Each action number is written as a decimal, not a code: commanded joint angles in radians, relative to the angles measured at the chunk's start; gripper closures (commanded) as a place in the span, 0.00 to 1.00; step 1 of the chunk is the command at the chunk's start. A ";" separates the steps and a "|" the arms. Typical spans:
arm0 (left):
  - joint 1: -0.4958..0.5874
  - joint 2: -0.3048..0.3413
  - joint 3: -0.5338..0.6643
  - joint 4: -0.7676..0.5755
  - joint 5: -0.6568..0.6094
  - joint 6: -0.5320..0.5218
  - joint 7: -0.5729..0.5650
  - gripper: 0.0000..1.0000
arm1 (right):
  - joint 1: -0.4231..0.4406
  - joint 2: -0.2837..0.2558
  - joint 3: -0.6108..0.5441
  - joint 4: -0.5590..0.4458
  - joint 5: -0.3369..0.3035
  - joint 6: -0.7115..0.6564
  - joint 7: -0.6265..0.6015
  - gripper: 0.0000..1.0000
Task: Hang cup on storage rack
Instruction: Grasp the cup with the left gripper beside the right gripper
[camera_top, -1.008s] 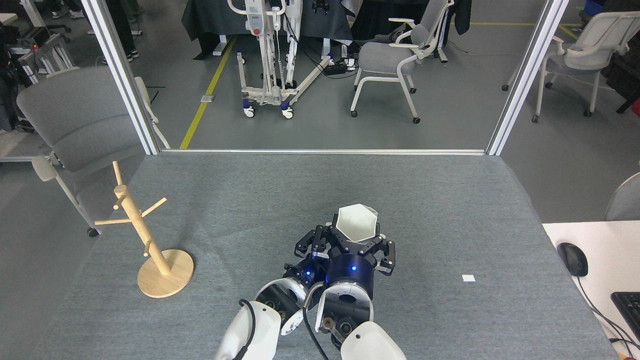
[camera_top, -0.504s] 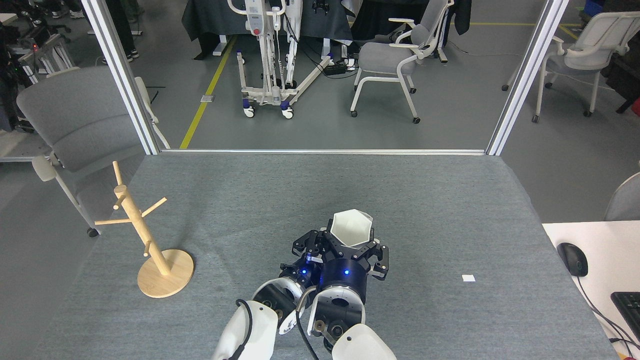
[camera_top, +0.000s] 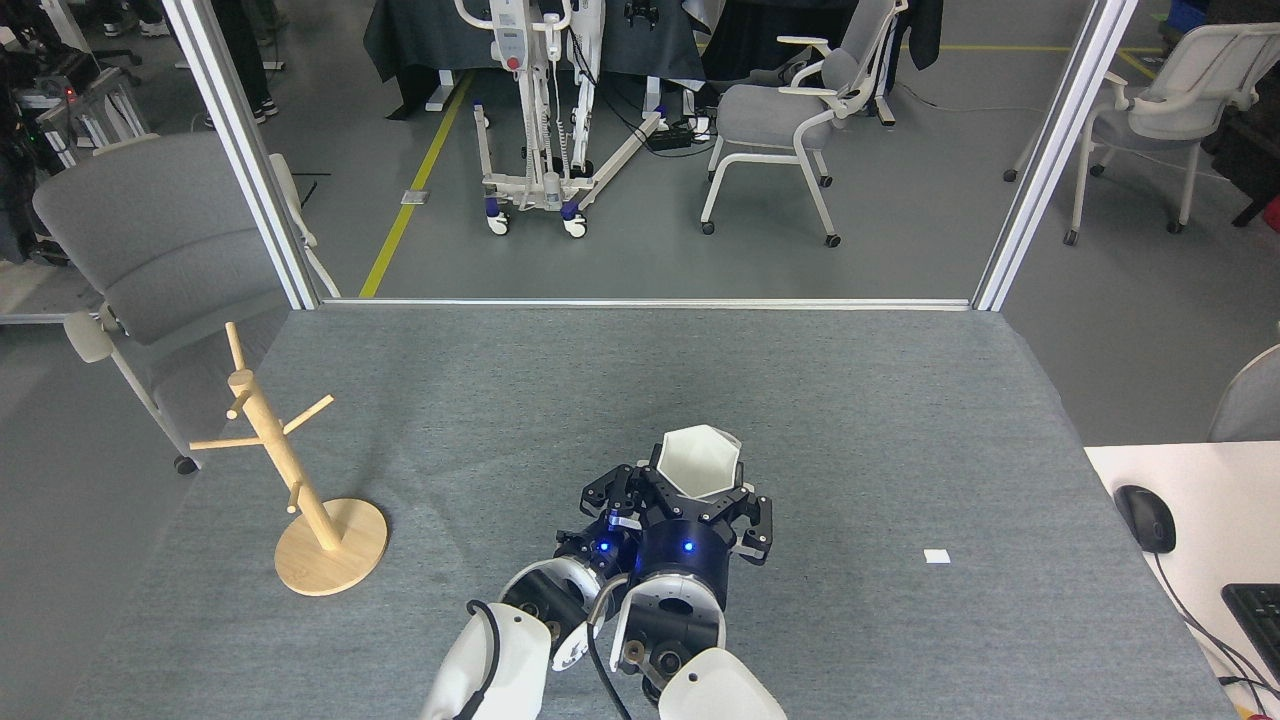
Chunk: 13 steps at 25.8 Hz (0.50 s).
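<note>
From the head view, both arms come in at the near edge of the grey worktop (camera_top: 850, 400) and meet close together near its middle. The right hand (camera_top: 700, 497) has its dark fingers spread around the lower part of the cup (camera_top: 699, 461), closed on it from both sides. The cup is white, with a hexagonal rim; its open mouth faces up and a little toward the far side, and its base is hidden among the fingers. The left hand (camera_top: 612, 497) sits just beside the right one, on its left, with its fingers pressed close against the right hand's frame. It is seen end-on and dark, so I cannot tell how far it is open or whether it touches the cup. Small blue lights glow on both wrists.

The storage rack (camera_top: 290, 470) stands upright near the worktop's left edge, well apart from the hands and the cup. Its slim wooden pole rises from a round flat base, and all its angled pegs are bare.

A small white square (camera_top: 937, 556) lies flat on the worktop to the right of the hands. Further right, on a separate white desk, rests a black mouse (camera_top: 1145, 517).
</note>
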 joint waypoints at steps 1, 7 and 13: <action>0.000 0.002 0.000 0.001 0.000 -0.020 0.005 1.00 | -0.001 -0.002 -0.009 -0.001 0.000 -0.002 -0.005 0.03; 0.000 0.002 0.002 0.001 0.000 -0.020 0.004 1.00 | -0.007 0.000 -0.012 -0.002 -0.010 -0.015 -0.057 0.01; 0.009 0.006 0.002 0.000 0.002 -0.020 0.004 1.00 | -0.004 0.006 -0.015 -0.007 -0.017 -0.015 -0.249 0.02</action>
